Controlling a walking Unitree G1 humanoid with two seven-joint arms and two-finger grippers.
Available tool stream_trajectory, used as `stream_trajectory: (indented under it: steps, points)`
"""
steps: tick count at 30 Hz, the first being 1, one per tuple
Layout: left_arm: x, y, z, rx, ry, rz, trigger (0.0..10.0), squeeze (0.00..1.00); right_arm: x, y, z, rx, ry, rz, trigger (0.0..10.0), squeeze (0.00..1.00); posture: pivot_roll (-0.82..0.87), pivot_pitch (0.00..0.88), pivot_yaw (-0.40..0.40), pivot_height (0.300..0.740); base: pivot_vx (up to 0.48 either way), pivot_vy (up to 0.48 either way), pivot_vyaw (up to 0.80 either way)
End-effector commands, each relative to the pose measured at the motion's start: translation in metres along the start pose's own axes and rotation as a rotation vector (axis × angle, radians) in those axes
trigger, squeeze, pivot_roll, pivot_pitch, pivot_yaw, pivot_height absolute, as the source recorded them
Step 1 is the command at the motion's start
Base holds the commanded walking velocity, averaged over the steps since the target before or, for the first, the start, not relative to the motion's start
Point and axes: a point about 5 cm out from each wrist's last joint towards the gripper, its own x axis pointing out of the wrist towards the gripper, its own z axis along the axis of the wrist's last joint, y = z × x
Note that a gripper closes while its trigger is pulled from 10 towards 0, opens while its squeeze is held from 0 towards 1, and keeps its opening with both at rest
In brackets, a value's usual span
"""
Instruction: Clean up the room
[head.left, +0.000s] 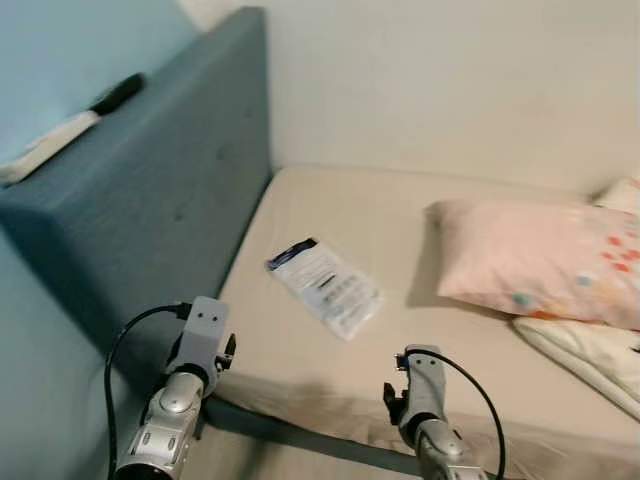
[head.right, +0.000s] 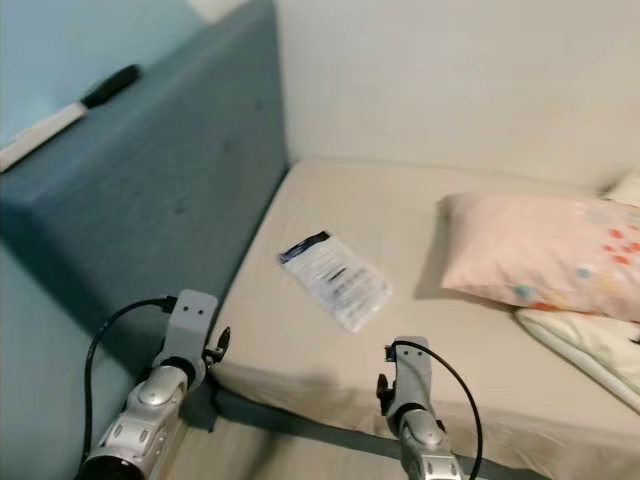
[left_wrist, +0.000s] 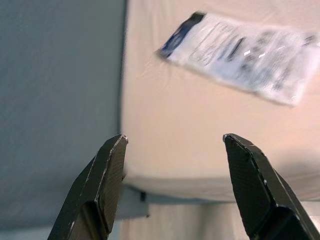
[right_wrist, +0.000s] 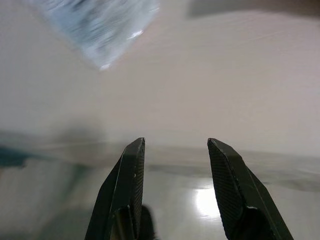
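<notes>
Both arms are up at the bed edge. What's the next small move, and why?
Probably reach the left gripper forward over the mattress toward the plastic packet. Its fingers are open and empty, the packet lies flat on the sheet ahead of them, nearer the blue headboard side, and the right gripper, also open, sits back at the bed edge.

We note a bed (head.left: 330, 390) with a beige fitted sheet set in a corner, its blue-grey upholstered headboard (head.left: 150, 190) against a pale blue wall (head.left: 60, 60), an off-white wall (head.left: 450, 80) behind, under soft, even light.
</notes>
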Motion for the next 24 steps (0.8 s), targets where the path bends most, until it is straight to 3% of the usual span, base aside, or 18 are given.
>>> stream_trajectory:
  steps: [1,10,17,24]
  points:
    - [-0.0042,0.0030,-0.0115,-0.002,0.039,0.008,10.0,0.00,-0.0018,0.0027,-0.0071,0.010,0.023,0.004,10.0,0.00,-0.02,0.138,-0.011,0.740,0.000,0.000,-0.80]
    - [-0.0045,0.0046,-0.0118,-0.003,0.038,0.014,10.0,0.00,-0.0014,0.0050,-0.0061,0.000,0.021,0.023,10.0,0.00,-0.03,0.140,-0.013,0.740,0.000,0.000,-0.75]
    - [-0.0047,0.0058,-0.0118,-0.067,0.038,0.015,10.0,0.00,-0.0014,0.0085,-0.0016,-0.034,-0.010,0.048,10.0,0.00,-0.03,0.144,-0.014,0.740,0.000,0.000,0.00]
    - [-0.0056,0.0059,-0.0071,-0.078,-0.006,0.004,10.0,0.00,-0.0010,0.0088,-0.0009,-0.051,-0.012,0.058,10.0,0.00,-0.04,0.149,-0.018,0.740,0.000,0.000,0.00]
